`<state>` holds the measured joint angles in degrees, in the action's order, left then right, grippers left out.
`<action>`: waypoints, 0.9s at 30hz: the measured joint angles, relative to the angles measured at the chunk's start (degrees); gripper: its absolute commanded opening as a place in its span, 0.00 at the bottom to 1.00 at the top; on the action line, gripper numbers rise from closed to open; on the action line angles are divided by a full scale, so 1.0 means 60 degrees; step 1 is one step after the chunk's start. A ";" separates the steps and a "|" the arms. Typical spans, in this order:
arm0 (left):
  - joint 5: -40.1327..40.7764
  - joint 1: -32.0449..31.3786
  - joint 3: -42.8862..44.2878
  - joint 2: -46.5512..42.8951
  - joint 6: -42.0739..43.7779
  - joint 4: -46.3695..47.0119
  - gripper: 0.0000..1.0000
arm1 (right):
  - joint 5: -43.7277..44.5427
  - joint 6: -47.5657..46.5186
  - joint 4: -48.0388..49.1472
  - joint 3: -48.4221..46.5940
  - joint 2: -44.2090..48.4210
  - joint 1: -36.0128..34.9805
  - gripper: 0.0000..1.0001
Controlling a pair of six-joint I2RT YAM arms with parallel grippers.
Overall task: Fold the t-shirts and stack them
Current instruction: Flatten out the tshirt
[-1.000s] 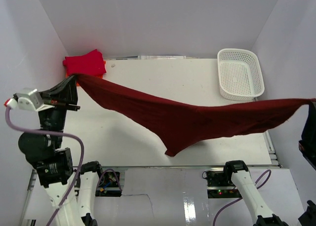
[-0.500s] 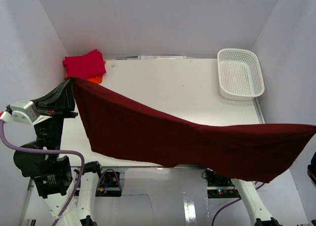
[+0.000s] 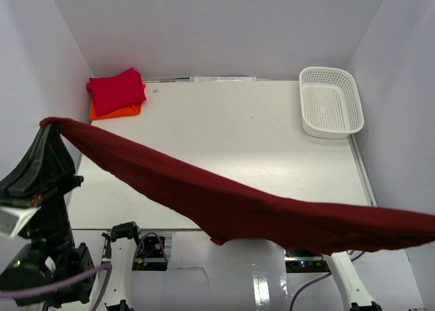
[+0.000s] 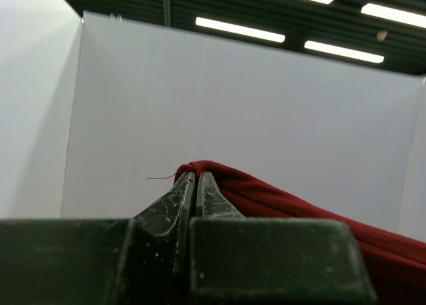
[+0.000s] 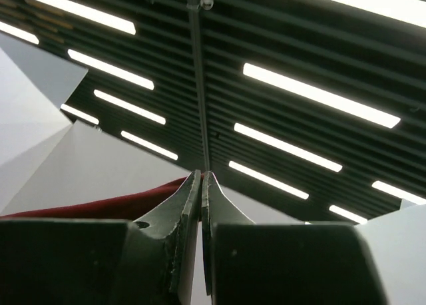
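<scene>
One maroon t-shirt stretched mid-air, tabletop open beneath.
The left fingers and right fingers each clamp one end; it crosses the near edge. Two shirts: crimson t-shirt stacked on orange t-shirt, far-left corner. One basket, far right.

From overhead, the dark maroon soft cloth t-shirt is cut off at the right edge, its end at the right pincer out of frame.
</scene>
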<state>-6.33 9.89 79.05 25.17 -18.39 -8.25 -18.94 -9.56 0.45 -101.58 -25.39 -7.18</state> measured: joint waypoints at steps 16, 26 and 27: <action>0.1166 0.0000 -0.1690 -0.1916 -0.0834 0.1956 0.00 | 0.0714 0.0186 0.0699 0.0186 0.0357 0.0007 0.08; 0.1716 0.0000 -0.4003 -0.1464 -0.1053 0.1858 0.00 | 0.1060 0.0688 0.0543 0.3293 -0.0463 0.0007 0.08; 0.1792 -0.0004 -0.4193 -0.1497 -0.1071 0.1880 0.00 | 0.1104 0.0747 0.0488 0.3574 -0.0477 0.0007 0.08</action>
<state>4.43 9.87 53.89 16.19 -24.82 3.03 -12.32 -5.08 3.38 -80.14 -28.25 -7.14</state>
